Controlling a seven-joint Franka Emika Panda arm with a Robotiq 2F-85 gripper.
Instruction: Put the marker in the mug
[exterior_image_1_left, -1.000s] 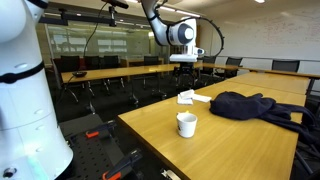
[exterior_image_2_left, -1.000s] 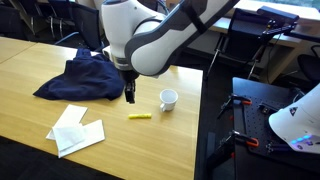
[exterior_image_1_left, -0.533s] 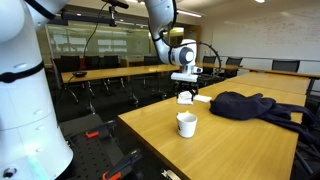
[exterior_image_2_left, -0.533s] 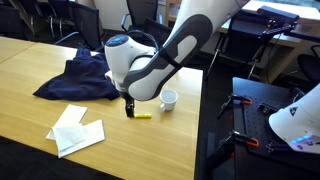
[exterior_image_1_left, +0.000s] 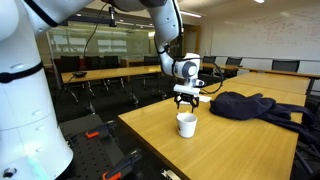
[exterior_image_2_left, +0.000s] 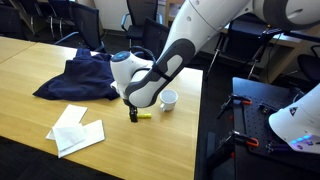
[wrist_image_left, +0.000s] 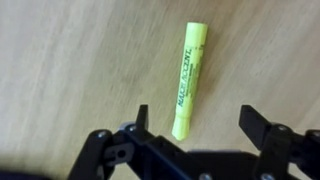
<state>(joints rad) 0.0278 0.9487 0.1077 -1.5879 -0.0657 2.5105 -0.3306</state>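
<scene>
Hovering low over the table, the gripper holds its jaws wide astride the yellow marker, lying flat on the wood near the white mug; nothing is grasped yet, so pickup and drop-off remain.

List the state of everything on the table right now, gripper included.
marker: lying flat on the table, not gripped.
gripper: open, fingers on either side of one end of the marker.
mug: upright, marker not in it.
dark cloth: crumpled in a heap.
white papers: lying flat and loose.
</scene>
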